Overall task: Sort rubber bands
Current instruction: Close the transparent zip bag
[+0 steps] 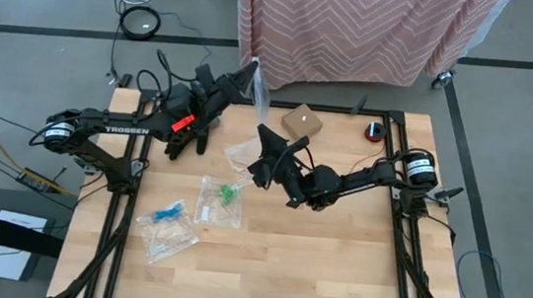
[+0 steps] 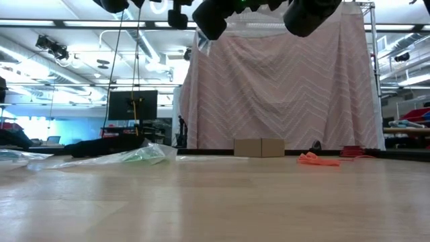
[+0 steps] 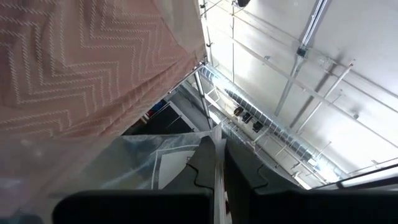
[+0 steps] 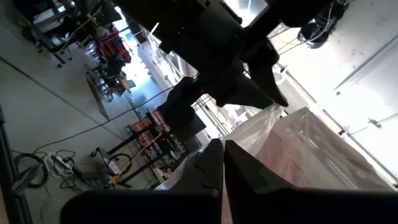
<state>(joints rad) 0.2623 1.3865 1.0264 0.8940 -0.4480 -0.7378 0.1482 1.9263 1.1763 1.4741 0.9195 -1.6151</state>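
Both grippers are raised off the light wooden table [image 1: 334, 265], so the low view cuts them off at its top edge and shows only dark undersides. The left gripper [image 1: 242, 79], at the table's far edge, has its fingers [image 3: 239, 171] closed on the top edge of a clear plastic zip bag [image 1: 256, 86], which hangs from it; the bag's contents cannot be made out. The right gripper [image 1: 265, 147] is held over the table's middle with its fingers [image 4: 214, 165] pressed together, and nothing can be seen held between them.

The small rubber bands are mostly hidden in bags. A green clump [image 1: 225, 194] sits in one flat clear bag [image 1: 220, 203] near and to the left of the right gripper, and a blue clump [image 1: 169, 212] in another bag [image 1: 168, 230] farther left. A loose orange pile [image 2: 318, 159] lies near a small cardboard box [image 1: 301, 122]; from above it cannot be picked out.
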